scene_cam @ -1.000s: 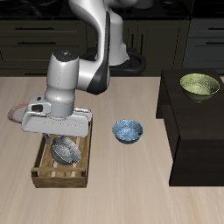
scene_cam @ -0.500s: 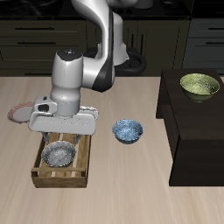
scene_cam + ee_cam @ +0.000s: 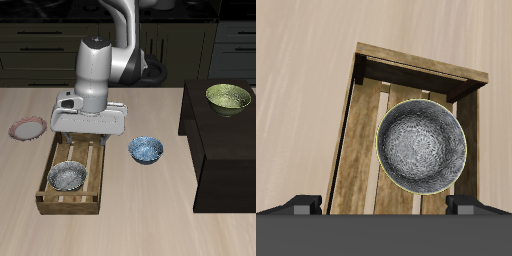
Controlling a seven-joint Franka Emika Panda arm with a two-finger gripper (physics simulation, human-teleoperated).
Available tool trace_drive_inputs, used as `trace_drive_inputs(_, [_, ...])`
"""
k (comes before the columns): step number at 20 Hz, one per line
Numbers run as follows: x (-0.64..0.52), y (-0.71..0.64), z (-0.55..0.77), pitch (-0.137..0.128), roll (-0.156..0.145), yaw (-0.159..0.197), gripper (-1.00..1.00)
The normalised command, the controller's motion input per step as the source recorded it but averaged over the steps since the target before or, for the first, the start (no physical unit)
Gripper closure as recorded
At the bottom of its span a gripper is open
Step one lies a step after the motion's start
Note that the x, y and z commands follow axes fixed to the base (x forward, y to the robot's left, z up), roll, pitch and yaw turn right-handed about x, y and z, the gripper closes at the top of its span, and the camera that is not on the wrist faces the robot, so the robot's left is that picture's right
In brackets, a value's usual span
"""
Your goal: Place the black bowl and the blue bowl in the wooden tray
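The black bowl (image 3: 67,177) now lies released in the wooden tray (image 3: 46,192); the gripper (image 3: 88,143), jaws spread, has risen; the blue bowl (image 3: 146,150) remains.

Bowls: three. One black bowl (image 3: 67,177) with mottled grey inside; one blue bowl (image 3: 146,150); one yellow-green bowl (image 3: 229,98).
Wooden tray (image 3: 90,160): one, slatted, light brown.
Pink plate (image 3: 27,128): one.
Dark cabinet (image 3: 225,150) carrying the yellow-green bowl: one.
Bench (image 3: 150,220): one.
Robot arm (image 3: 95,75): one, with one tool (image 3: 88,137).
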Motion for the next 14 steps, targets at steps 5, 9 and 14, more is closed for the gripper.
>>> trace_drive_inputs(5, [-0.32, 0.22, 0.20, -0.034, -0.048, 0.046, -1.00])
trace_drive_inputs(9, [-0.15, 0.01, 0.18, -0.006, -0.078, -0.002, -1.00])
trace_drive_inputs(14, [-0.18, 0.11, 0.20, -0.014, 0.002, 0.021, -1.00])
